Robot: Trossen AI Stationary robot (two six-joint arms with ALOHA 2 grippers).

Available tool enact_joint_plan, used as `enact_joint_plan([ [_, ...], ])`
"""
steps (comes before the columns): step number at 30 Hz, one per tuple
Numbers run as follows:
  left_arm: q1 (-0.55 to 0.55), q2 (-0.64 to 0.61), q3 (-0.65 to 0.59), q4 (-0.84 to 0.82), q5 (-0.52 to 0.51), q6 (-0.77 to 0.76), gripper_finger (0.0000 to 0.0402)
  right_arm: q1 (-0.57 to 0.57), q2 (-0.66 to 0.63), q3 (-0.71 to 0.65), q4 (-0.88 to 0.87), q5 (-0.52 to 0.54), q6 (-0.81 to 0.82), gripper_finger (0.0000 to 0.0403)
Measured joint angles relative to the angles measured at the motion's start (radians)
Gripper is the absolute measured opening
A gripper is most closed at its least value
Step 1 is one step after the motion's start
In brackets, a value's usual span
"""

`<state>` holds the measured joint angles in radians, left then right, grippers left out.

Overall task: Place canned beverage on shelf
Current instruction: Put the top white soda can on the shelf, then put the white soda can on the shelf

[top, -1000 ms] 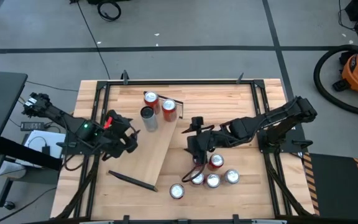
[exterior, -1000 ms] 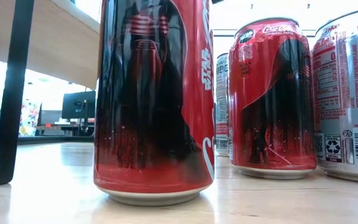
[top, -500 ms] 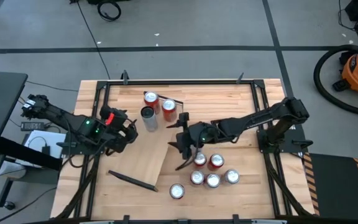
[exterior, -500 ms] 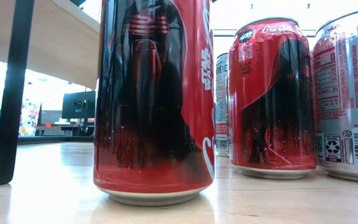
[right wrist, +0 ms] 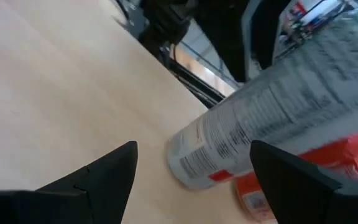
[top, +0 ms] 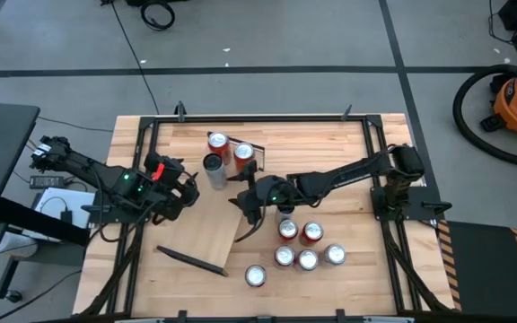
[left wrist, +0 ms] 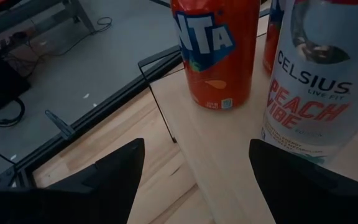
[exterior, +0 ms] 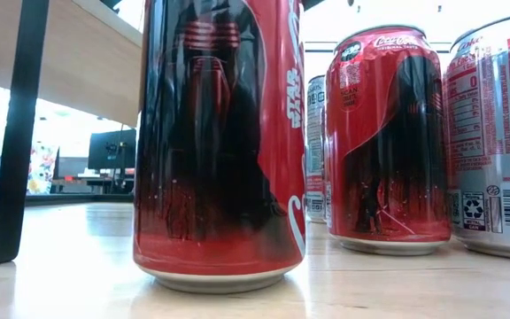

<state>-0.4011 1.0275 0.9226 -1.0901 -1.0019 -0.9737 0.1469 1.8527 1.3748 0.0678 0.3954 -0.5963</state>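
Note:
The shelf (top: 220,215) is a pale wood plank held slantwise above the tabletop on black metal legs. Three cans stand upright at its far end: an orange Fanta can (left wrist: 215,50), a white Celsius can (left wrist: 316,81) and a second orange can (top: 243,152). Several more cans, red Coca-Cola ones (exterior: 220,142) among them, stand in a cluster (top: 307,247) on the tabletop to the shelf's right. My right gripper (top: 240,204) hangs open over the shelf's middle, with the white can (right wrist: 278,112) ahead of its fingers. My left gripper (top: 189,187) waits open at the shelf's left edge, facing the three cans.
A black frame (top: 151,161) runs round the wooden tabletop. The shelf's near dark end bar (top: 191,261) lies toward the front edge. One can (top: 256,275) stands apart from the cluster near the front. Bare plank (right wrist: 55,81) lies between my right gripper and the near end.
My right gripper has left the can cluster and travelled toward the table's left, coming over the middle of the shelf while rolling at the wrist. It has stayed open with nothing in it. A can it had hidden in the cluster now shows.

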Motion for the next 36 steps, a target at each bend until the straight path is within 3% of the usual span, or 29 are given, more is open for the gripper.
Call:
enact_joint_plan([
  [7, 0.0, 0.0, 0.0, 0.002, 0.007, 0.0, 0.0302, -0.008, 0.061, 0.049, 0.001, 0.045, -0.055, 0.0322],
  [23, 0.0, 0.0, 0.0, -0.001, 0.001, 0.001, 0.0302, -0.043, 0.06, 0.049, 0.007, -0.042, -0.005, 0.0322],
  [31, -0.001, -0.001, 0.01, -0.023, 0.0, 0.025, 0.0302, 0.016, 0.054, 0.049, -0.043, 0.063, -0.017, 0.0322],
  [36, -0.053, -0.003, 0.047, -0.033, -0.071, 0.012, 0.0301, 0.071, 0.014, 0.049, -0.113, 0.158, -0.013, 0.0322],
])
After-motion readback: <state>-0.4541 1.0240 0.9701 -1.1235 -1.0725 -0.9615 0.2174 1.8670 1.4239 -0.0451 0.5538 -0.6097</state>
